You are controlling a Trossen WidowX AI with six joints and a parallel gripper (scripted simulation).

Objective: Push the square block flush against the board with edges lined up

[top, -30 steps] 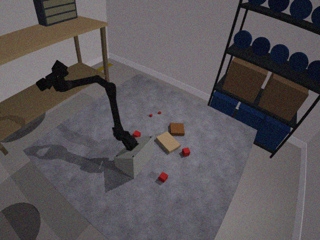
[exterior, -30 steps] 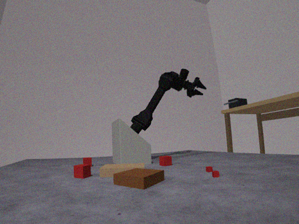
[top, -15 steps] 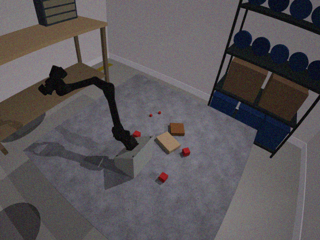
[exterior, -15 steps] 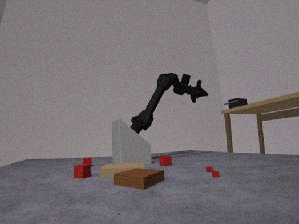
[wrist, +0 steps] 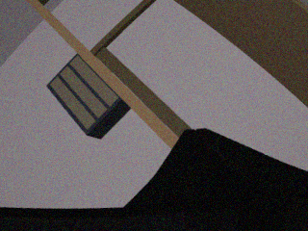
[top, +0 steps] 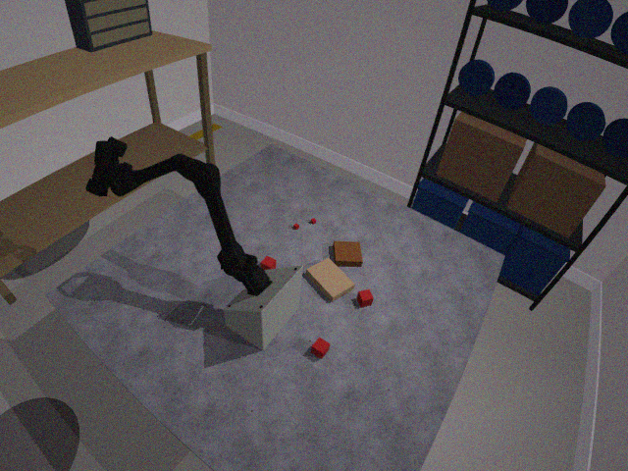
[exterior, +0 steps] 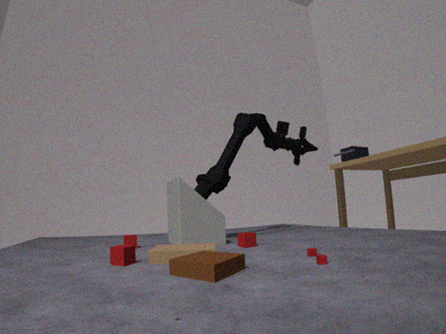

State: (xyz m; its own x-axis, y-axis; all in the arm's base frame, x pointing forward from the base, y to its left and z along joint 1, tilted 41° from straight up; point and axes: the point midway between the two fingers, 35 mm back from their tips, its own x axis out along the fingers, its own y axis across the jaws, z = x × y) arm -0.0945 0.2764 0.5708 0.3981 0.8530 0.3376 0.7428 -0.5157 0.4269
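Observation:
The square block is orange-brown [top: 347, 252] [exterior: 207, 264] and lies flat on the mat. The board is the longer pale wood piece [top: 330, 280] [exterior: 181, 252], also flat, turned at an angle to the block. One block corner is close to a long side of the board; whether they touch I cannot tell. No whole side of the block lies along the board. My gripper [exterior: 314, 148] [wrist: 194, 140] is shut and empty, raised high and far from both, pointing toward the workbench.
Several red cubes lie around, one [top: 365, 298] beside the board and one [top: 320, 347] nearer the front. Two tiny red cubes [top: 295, 226] [top: 313, 221] lie farther back. The pale pedestal [top: 281, 309] [exterior: 200, 224] under the arm stands close to the board. A workbench [top: 177, 45] and a shelf rack stand beyond.

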